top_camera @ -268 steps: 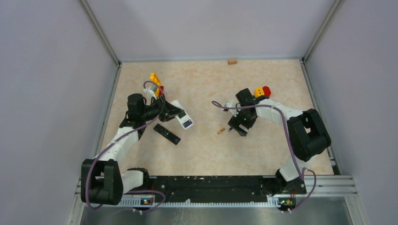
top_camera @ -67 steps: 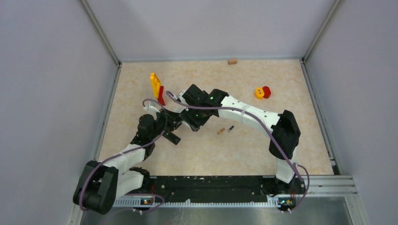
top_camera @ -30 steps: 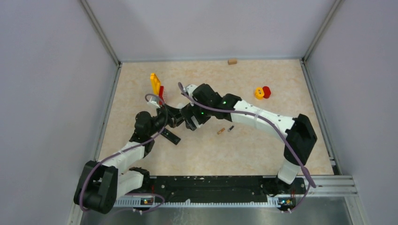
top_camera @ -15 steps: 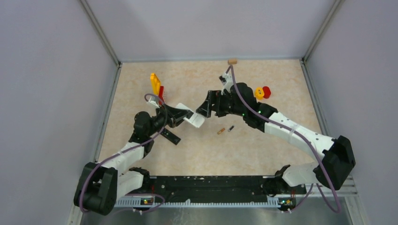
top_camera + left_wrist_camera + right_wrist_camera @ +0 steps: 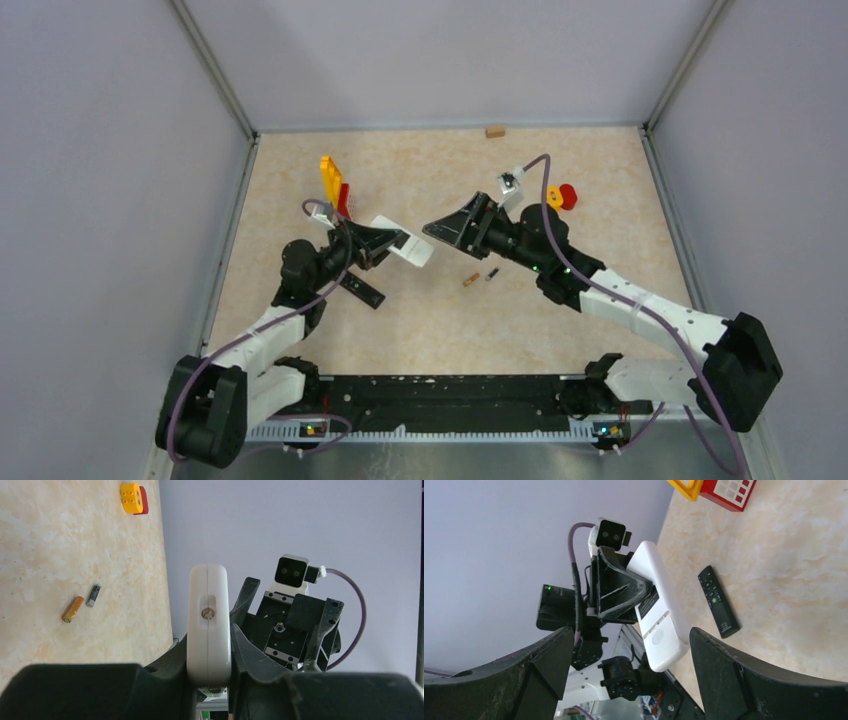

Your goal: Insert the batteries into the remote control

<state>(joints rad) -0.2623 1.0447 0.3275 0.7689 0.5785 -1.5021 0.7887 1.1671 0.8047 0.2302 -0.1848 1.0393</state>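
Note:
My left gripper [image 5: 388,241] is shut on the white remote control [image 5: 408,247] and holds it off the table, its free end pointing right. In the left wrist view the remote control [image 5: 208,625] stands edge-on between the fingers [image 5: 165,680], a small metal contact on its end. My right gripper [image 5: 447,226] is open and empty, a short gap from the remote's free end and facing it. The right wrist view shows the remote control [image 5: 659,605] between the spread fingers [image 5: 549,655]. Two batteries lie on the table, one orange [image 5: 471,280] and one dark [image 5: 491,273].
A black remote [image 5: 358,287] lies on the table under the left arm. Yellow and red blocks [image 5: 333,185] stand behind the left gripper, another yellow and red pair [image 5: 560,196] at the right. A small wooden block [image 5: 494,130] sits at the back wall.
The right arm has pulled back from the white remote control to the right, jaws staying open. The left gripper keeps its hold on the remote control and has barely moved.

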